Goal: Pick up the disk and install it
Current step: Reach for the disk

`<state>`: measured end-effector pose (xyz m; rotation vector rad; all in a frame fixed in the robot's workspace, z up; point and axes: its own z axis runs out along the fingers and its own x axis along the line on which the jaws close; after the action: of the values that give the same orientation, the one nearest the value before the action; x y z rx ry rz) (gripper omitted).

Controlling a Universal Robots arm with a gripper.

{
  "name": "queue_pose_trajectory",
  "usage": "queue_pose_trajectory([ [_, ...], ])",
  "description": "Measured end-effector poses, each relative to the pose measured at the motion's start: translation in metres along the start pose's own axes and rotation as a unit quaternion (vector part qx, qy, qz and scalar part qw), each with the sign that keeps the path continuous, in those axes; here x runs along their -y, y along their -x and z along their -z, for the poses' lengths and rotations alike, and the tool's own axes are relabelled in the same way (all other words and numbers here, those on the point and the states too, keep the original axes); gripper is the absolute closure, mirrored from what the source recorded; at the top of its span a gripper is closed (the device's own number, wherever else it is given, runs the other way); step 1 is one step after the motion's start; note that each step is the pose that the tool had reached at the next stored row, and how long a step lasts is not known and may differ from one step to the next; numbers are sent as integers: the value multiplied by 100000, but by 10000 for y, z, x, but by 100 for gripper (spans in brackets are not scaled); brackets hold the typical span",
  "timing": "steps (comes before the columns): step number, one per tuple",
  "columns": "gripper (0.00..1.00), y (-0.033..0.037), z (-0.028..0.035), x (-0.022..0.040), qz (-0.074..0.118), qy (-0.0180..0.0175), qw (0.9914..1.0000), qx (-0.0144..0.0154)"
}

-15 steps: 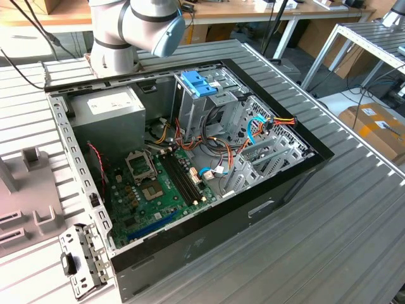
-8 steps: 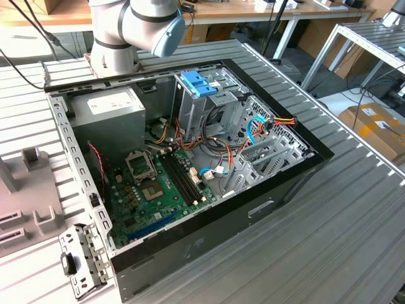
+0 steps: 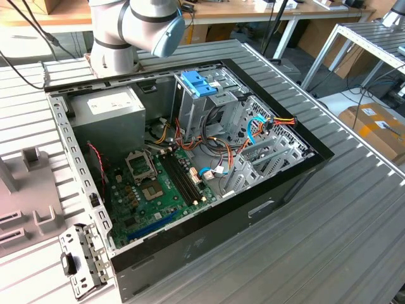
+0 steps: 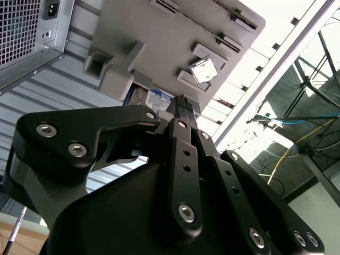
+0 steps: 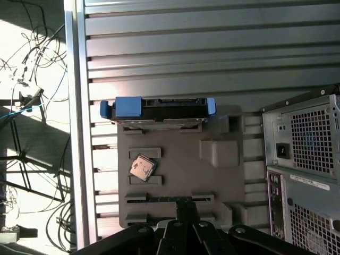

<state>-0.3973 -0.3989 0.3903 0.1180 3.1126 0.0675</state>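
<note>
Mid-frame, the disk [image 5: 159, 109] stands on edge along one rim of the grey fixture plate [image 5: 223, 180], a processor chip [image 5: 142, 168] lies on the plate between it and my closed pincer [image 5: 185, 204], and the computer case [image 5: 305, 159] meets the frame's edge.

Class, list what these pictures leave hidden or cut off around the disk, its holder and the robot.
- In the second wrist view, the gripper and the grey holder hide all but a patch of label on the disk.
- In the first wrist view, the disk stands edge-on in the grey holder, so its label face is hidden.
- In the exterior view, the grey holder is cut off by the exterior view's left edge.
- In the exterior view, the arm is cut off by the upper edge.
</note>
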Motion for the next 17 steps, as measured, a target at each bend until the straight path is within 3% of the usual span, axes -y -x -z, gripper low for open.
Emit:
queue_pose_trajectory([
  [17,89,-53,0,4,1,2,100000,4],
])
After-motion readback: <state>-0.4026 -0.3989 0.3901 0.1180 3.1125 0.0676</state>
